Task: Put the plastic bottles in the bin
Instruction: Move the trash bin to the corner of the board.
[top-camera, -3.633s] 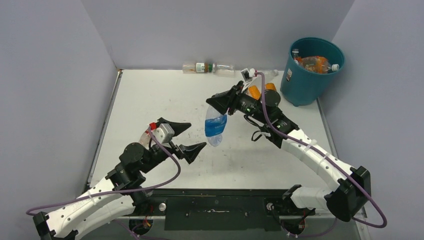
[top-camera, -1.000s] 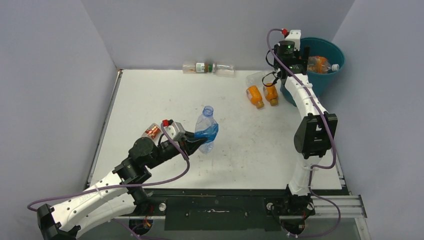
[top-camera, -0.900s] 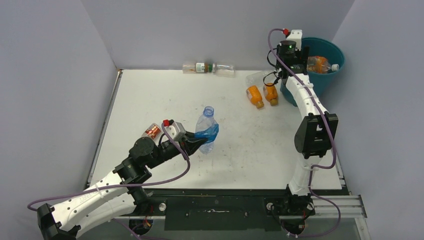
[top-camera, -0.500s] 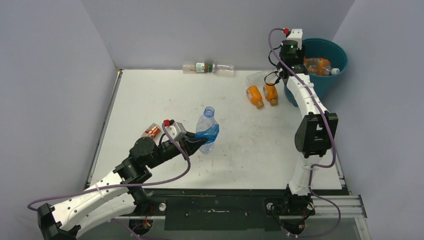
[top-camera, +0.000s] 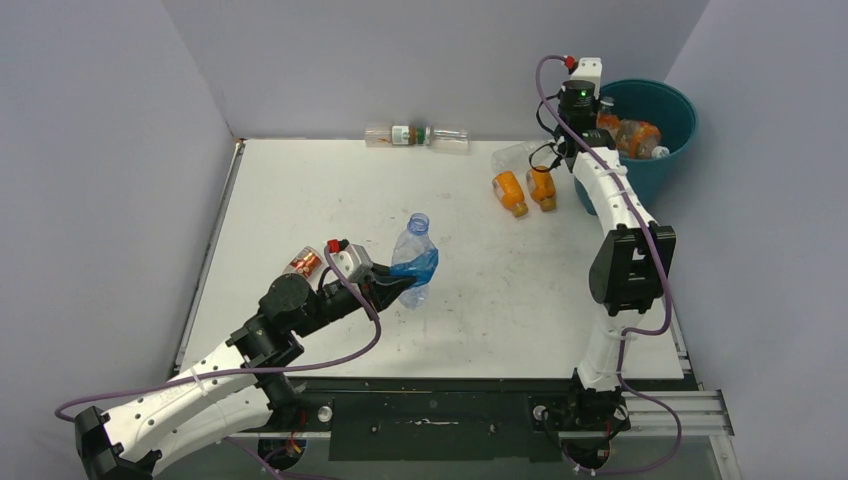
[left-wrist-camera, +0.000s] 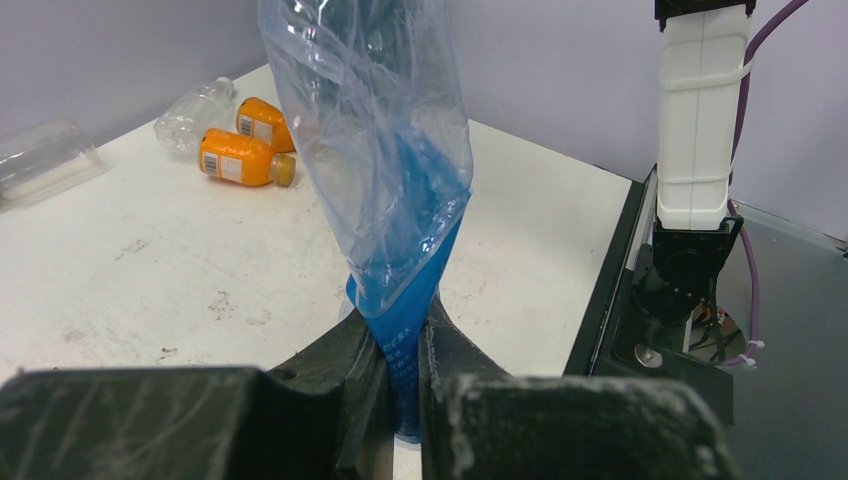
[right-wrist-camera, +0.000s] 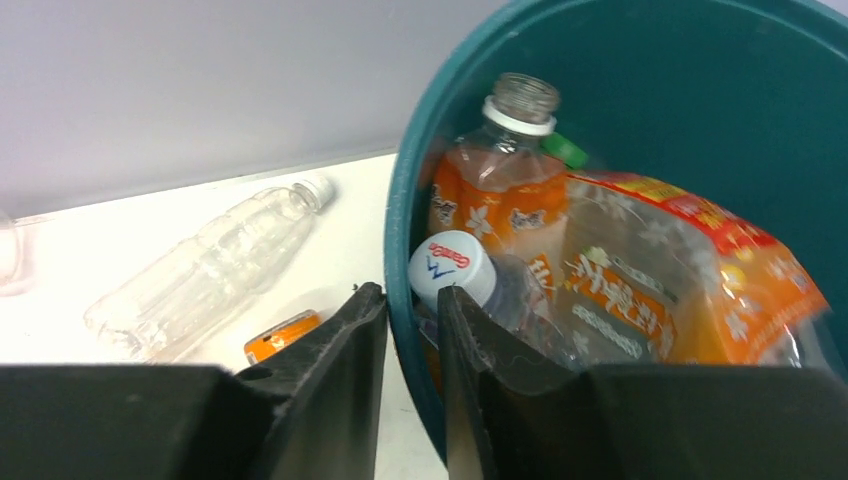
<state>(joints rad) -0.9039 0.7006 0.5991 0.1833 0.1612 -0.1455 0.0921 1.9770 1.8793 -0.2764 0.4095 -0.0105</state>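
Observation:
A crushed clear bottle with a blue label (top-camera: 412, 260) is held upright in the air above the table's middle, and my left gripper (top-camera: 393, 286) is shut on its lower end; the left wrist view shows the blue label (left-wrist-camera: 400, 300) pinched flat in the left gripper (left-wrist-camera: 402, 372). The teal bin (top-camera: 655, 172) sits at the far right corner with an orange-labelled jug (right-wrist-camera: 680, 270) and an orange bottle (right-wrist-camera: 500, 190) inside. My right gripper (top-camera: 589, 128) straddles the bin's left rim (right-wrist-camera: 398, 250), one finger outside and one inside, closing on the wall at the right gripper (right-wrist-camera: 412, 292).
Two small orange bottles (top-camera: 510, 193) (top-camera: 541, 187) and a clear bottle (top-camera: 513, 155) lie just left of the bin. Two clear bottles (top-camera: 400, 134) (top-camera: 450, 137) lie along the back wall. A small red-labelled bottle (top-camera: 303, 262) lies beside my left wrist.
The right gripper's fingers are closing onto the bin's rim, and the bin has shifted slightly right with its contents resettling. The left arm and its bottle have not moved.

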